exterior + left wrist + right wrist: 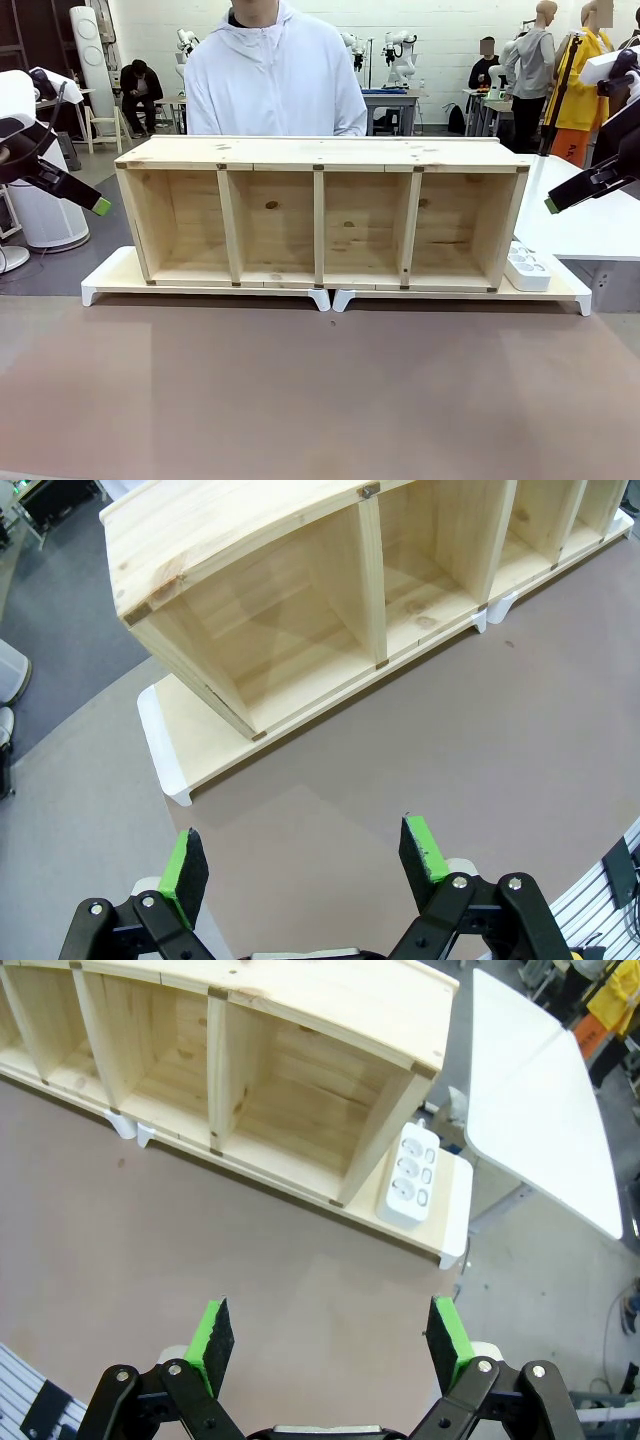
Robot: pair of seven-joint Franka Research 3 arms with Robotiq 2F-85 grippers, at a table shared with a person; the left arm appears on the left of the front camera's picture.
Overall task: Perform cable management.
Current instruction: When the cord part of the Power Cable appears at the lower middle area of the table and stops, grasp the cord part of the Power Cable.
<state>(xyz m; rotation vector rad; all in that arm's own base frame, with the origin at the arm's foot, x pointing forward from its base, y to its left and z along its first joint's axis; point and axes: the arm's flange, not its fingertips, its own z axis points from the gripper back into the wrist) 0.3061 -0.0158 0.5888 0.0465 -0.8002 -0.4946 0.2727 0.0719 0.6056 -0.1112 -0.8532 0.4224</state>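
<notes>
The cable is out of view. My left gripper [99, 206] hangs at the table's left edge, level with the left end of a long wooden shelf unit [320, 155]. In the left wrist view the left gripper [303, 850] is open over bare brown tabletop with nothing between its green pads. My right gripper [551, 204] hovers at the right, above and just right of the shelf's right end. The right wrist view shows the right gripper [330, 1325] open and empty, with the shelf [300, 1020] ahead of it.
The four-bay shelf unit [250, 540] stands on two low white-footed boards [110, 280]. A white power strip [527, 268] [412, 1173] lies on the board beside the shelf's right end. A person in a white hoodie [275, 80] stands behind. A white side table [540, 1110] adjoins on the right.
</notes>
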